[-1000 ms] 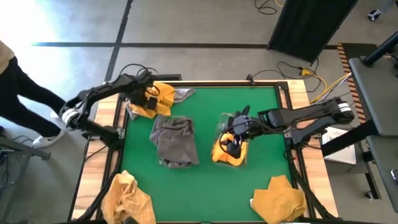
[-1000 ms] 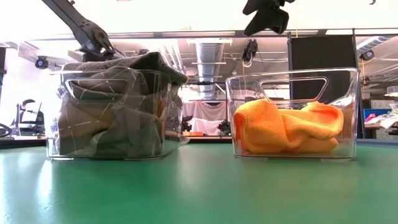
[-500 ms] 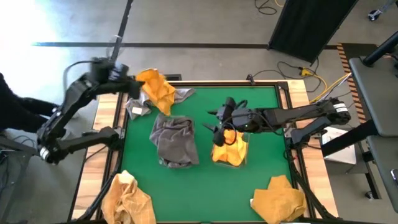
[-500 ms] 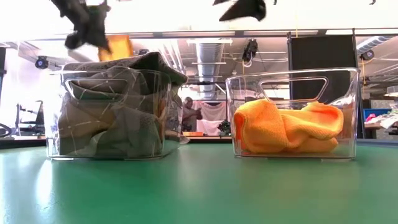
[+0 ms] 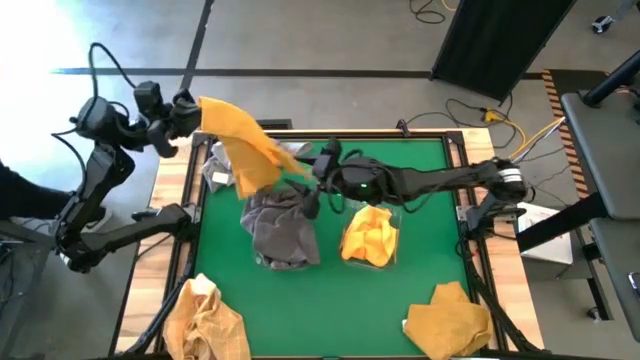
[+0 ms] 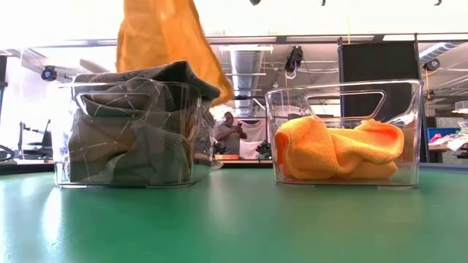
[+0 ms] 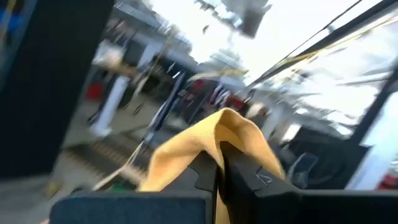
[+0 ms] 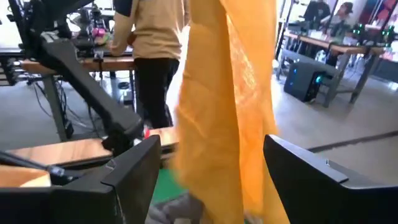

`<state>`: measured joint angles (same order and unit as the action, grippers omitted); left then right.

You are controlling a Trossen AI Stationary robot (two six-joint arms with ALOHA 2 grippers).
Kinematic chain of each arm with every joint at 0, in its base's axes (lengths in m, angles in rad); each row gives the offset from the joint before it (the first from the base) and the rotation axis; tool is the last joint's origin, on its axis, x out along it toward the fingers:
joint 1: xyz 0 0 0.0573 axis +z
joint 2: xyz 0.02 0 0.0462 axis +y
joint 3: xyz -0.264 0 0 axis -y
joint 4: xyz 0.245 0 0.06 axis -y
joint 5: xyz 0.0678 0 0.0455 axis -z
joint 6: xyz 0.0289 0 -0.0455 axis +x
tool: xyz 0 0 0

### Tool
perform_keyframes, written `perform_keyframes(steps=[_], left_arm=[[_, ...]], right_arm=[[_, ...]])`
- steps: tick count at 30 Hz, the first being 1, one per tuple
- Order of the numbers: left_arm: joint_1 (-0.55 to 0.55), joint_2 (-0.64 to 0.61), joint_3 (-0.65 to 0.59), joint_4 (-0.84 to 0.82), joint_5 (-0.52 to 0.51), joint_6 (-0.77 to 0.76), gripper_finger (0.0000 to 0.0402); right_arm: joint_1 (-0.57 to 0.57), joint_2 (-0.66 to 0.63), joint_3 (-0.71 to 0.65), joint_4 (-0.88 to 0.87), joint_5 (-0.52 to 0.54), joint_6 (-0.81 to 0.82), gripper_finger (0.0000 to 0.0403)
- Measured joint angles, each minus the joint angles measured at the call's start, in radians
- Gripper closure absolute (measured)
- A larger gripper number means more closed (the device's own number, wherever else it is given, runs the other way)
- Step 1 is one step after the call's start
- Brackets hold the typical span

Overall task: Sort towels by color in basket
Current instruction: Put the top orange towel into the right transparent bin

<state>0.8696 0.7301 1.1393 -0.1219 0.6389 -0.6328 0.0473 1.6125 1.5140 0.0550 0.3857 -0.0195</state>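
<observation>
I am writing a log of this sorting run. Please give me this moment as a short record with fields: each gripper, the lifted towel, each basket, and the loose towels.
left gripper: raised over the table's left far corner, shut on the lifted yellow towel
right gripper: open, reaching toward the hanging towel
lifted yellow towel: hangs in the air, above the grey basket in the low view
grey basket: clear, heaped with grey towels
yellow basket: clear, holds yellow towel
loose towels: yellow ones at near left corner and near right corner
</observation>
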Motion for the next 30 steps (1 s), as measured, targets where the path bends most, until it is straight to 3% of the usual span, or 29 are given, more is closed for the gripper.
perform_keyframes(steps=[8, 14, 22, 26, 30], left_arm=[[-0.045, 0.033, 0.0, 0.217, 0.019, -0.099, 0.0402], [-0.069, 0.095, 0.0, 0.35, 0.001, -0.141, 0.0401], [-0.095, 0.196, -0.001, 0.458, 0.012, -0.171, 0.0401], [-0.095, 0.215, -0.001, 0.505, 0.042, -0.186, 0.0401], [-0.095, 0.218, -0.001, 0.506, 0.043, -0.192, 0.0401]], right_arm=[[-0.082, 0.186, 0.203, 0.003, -0.005, 0.013, 0.0118], [-0.124, 0.331, 0.394, 0.012, -0.26, 0.029, 0.0124], [-0.145, 0.523, 0.663, 0.001, -0.277, 0.037, 0.0142], [-0.162, 0.571, 0.742, 0.0, -0.236, 0.075, 0.0168], [-0.187, 0.6, 0.793, -0.006, -0.239, 0.103, 0.023]])
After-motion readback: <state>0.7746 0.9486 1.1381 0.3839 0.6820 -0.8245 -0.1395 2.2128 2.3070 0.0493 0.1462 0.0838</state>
